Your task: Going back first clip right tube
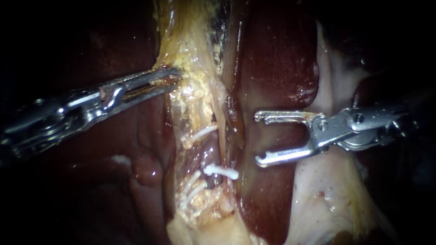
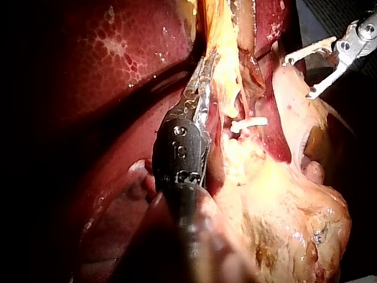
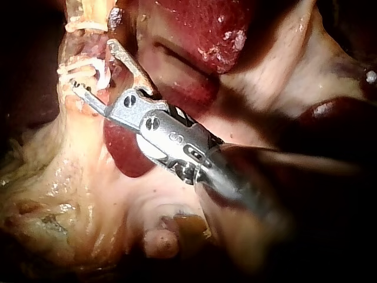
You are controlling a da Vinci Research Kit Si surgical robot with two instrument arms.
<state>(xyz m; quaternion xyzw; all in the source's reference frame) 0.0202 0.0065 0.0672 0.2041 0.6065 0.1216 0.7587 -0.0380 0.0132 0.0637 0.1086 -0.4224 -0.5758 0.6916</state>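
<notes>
Right instrument: jaws wide apart, holding nothing.
Clip: white, sitting across the tube, ahead of the right jaws, not touching them.
Left instrument: jaws closed on yellow tissue.

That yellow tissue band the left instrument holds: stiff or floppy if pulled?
Probably stiff: the yellow tissue band looks fairly thick, ragged and taut where the left instrument grips it. Likely slippery, given its wet sheen. Possibly fragile: its edges look frayed near the white clip.
</notes>
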